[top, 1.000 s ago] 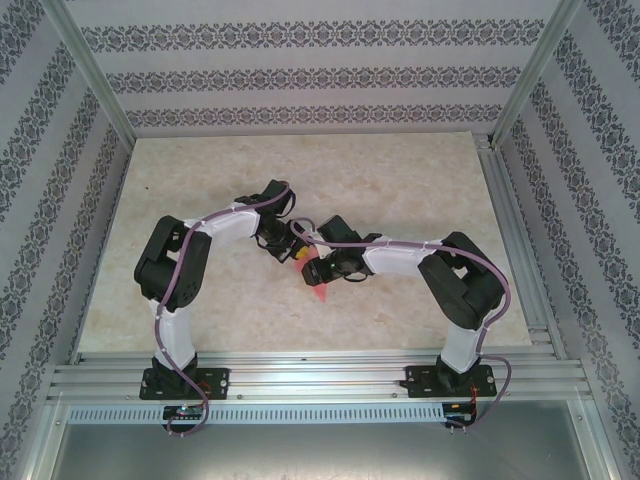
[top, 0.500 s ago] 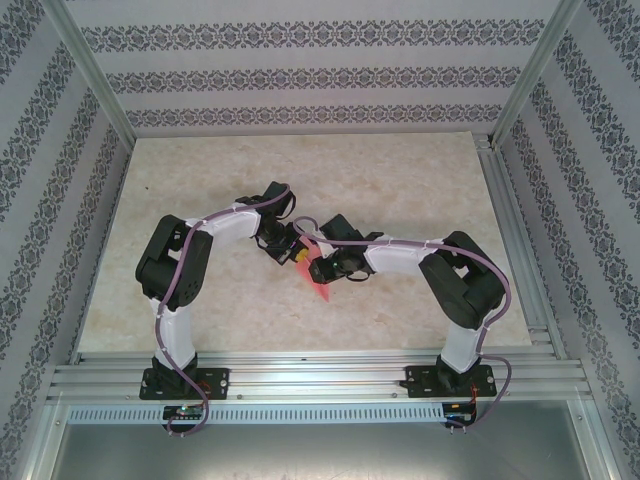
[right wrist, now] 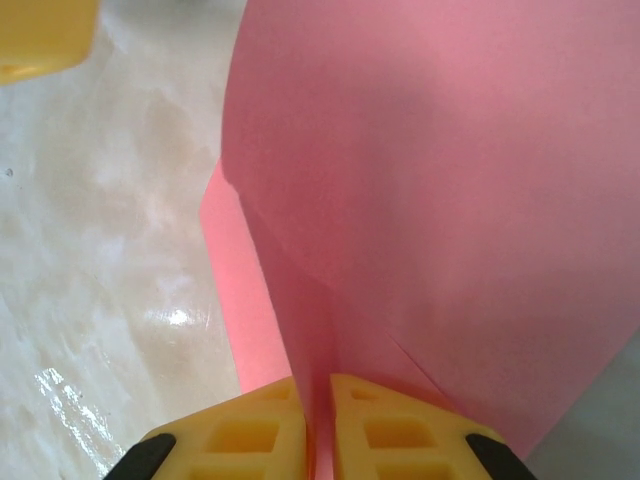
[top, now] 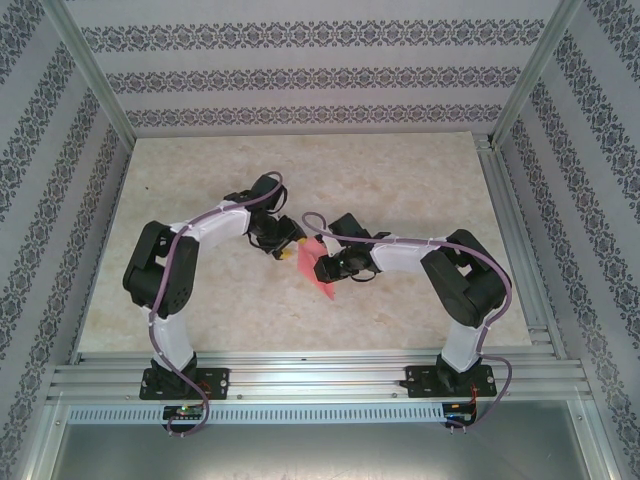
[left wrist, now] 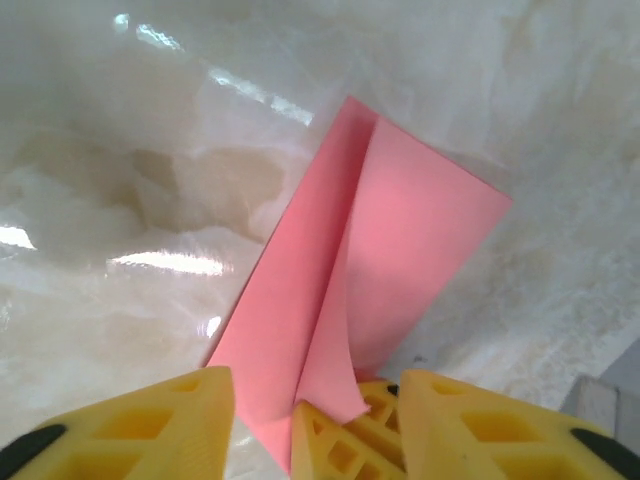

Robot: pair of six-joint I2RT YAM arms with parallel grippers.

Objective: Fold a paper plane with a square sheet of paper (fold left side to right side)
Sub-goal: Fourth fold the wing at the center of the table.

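Once left gripper [left wrist: 315, 382] released, jaws now apart, right gripper [right wrist: 318, 385] pinching pink paper [right wrist: 430, 180].

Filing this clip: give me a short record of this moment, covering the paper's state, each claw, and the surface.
paper: pink sheet, partly folded, one long crease, a flap curling up
left claw: open, fingers standing either side of the sheet's near end, not pinching it
right claw: shut on the pink sheet's edge
location: mid-table, between the two claws
surface: pale marbled table
contact with surface: the sheet does not lie flat
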